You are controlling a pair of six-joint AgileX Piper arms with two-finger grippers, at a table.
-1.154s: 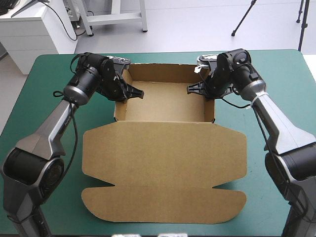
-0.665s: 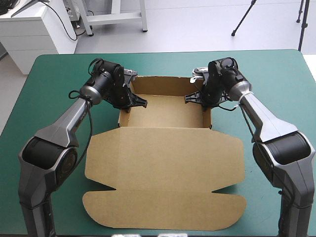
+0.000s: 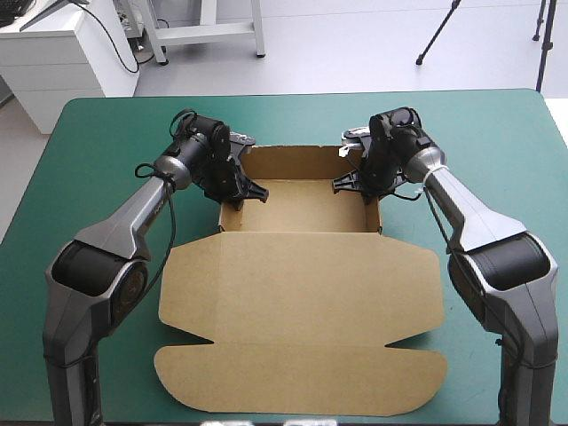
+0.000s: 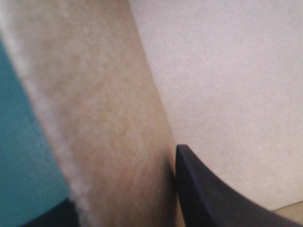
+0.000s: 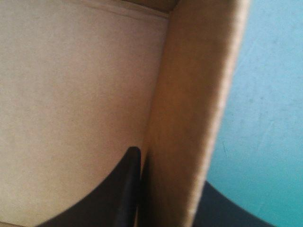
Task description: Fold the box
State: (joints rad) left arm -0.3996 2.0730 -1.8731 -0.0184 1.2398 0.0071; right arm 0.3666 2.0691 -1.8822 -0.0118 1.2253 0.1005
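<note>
The box [image 3: 302, 293] sits mid-table on the teal-green cover [image 3: 89, 151] — open tray toward the far edge, lid flat toward the near one. Step in hand, as I judge it: letting go of the side walls after lowering the box onto the table. The left gripper [image 3: 241, 193] is opening on the tray's left wall, the right gripper [image 3: 353, 184] on its right wall. This move likely calls for releasing cleanly without dragging the walls outward. The high view gives the whole layout; only the wrist views show the grip — one black finger [image 4: 208, 194] inside the tray, the wall [image 5: 189, 109] between, the other finger outside over the cover.
</note>
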